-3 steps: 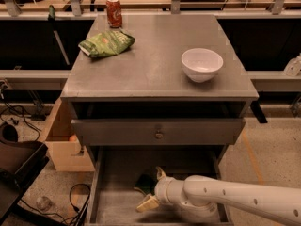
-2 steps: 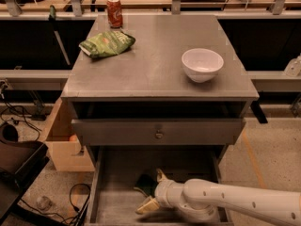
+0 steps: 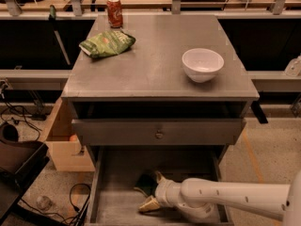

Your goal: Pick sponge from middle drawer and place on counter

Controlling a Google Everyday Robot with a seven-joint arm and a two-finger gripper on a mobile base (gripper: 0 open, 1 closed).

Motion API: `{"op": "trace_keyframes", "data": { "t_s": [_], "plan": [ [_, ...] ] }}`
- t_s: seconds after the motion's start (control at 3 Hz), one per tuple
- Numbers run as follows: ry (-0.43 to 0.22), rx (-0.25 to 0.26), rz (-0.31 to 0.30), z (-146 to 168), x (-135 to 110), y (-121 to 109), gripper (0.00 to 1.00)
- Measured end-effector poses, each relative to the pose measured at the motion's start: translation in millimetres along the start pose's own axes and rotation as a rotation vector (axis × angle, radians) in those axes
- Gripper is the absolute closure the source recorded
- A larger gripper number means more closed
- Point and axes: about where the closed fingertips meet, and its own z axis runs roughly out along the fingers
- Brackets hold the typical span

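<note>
One sponge [image 3: 143, 184] beside pincer [image 3: 152, 191] in middle drawer [image 3: 117, 171]

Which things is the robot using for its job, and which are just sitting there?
For the job: sponge, middle drawer, counter, and the hand down in that drawer by the sponge.
Just lying about, on the counter: red can, green snack bag, white bowl.

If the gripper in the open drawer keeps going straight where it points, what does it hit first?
Probably the sponge: the gripper points picture-left inside the middle drawer with the sponge right at its tip. Beyond that comes the drawer's side wall. Depth is unclear.
</note>
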Motion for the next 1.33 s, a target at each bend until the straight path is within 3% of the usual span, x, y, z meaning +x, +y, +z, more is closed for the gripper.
{"op": "trace_keyframes", "data": {
  "t_s": [0.33, 1.0, 1.33],
  "plan": [
    [0.032, -0.027, -0.006, 11.5, 4.3, 3.6, 0.38],
    [0.033, -0.032, -0.008, 13.8, 3.6, 5.5, 0.84],
    [0.033, -0.032, -0.008, 13.8, 3.6, 5.6, 1.00]
  ]
}}
